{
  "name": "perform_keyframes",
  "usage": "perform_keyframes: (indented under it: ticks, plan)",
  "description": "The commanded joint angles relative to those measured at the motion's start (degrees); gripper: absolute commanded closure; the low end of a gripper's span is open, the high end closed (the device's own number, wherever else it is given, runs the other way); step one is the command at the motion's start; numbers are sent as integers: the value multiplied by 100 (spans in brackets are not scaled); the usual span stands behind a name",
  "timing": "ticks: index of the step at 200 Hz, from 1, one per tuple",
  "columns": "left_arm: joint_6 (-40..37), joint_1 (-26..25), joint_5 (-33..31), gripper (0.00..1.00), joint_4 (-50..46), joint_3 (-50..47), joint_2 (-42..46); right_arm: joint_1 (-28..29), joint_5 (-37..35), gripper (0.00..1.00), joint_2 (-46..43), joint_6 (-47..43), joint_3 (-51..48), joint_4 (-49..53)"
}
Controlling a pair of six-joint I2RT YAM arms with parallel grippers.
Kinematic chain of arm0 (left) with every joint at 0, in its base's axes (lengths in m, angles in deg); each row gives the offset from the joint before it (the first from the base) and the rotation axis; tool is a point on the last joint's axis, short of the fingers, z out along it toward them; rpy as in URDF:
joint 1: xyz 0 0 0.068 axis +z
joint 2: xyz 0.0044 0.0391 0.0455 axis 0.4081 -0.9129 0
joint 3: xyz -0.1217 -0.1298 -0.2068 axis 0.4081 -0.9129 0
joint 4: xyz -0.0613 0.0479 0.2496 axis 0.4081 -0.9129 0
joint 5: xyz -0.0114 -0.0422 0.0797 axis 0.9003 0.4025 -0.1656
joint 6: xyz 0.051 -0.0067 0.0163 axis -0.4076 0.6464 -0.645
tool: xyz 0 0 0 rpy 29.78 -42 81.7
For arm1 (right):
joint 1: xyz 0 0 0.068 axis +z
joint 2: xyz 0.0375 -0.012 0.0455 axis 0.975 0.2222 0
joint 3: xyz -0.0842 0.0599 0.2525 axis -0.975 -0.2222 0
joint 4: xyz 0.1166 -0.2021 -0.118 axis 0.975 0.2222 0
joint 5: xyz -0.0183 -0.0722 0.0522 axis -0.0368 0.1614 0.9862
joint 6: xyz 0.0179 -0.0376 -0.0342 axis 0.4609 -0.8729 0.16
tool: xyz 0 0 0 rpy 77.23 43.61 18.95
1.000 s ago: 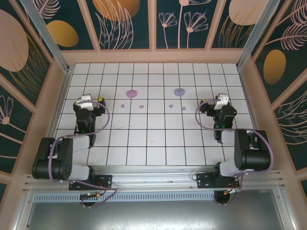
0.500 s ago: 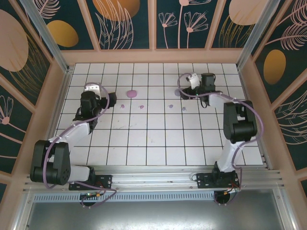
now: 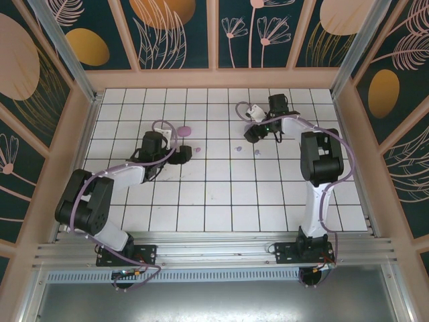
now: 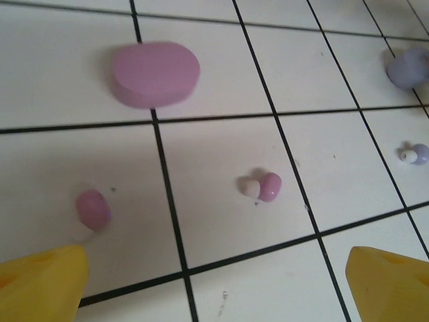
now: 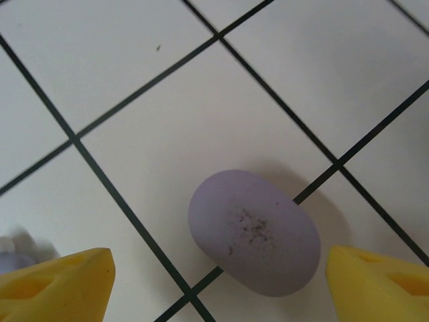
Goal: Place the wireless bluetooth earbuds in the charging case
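L gripper [image 4: 214, 285], wide open & empty, we find nearest the 2 pink earbuds [image 4: 269, 186], both just ahead.

White tiled table [image 3: 214, 194] with black grid lines, walled by floral panels [image 3: 174, 33].

White bench [image 3: 221, 194], gridded in black lines, walled by dark teal panels [image 3: 194, 40] with peach leaves, orange ovals; aluminium rail [image 3: 214, 245] along near edge.
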Motion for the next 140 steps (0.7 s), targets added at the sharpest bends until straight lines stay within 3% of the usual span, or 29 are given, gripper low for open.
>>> perform_keyframes:
  ticks: [1, 92, 140]
  plan:
    - [234, -74, 265, 3, 101, 389, -257, -92, 225, 17, 229, -534, 469, 478]
    - [197, -198, 404, 2, -322, 1396, -669, -101, 380, 16, 1321, -1205, 2344, 1897]
    - [274, -207, 449, 2, -374, 1373, -810, -111, 516, 16, 1401, -1328, 2317, 1993]
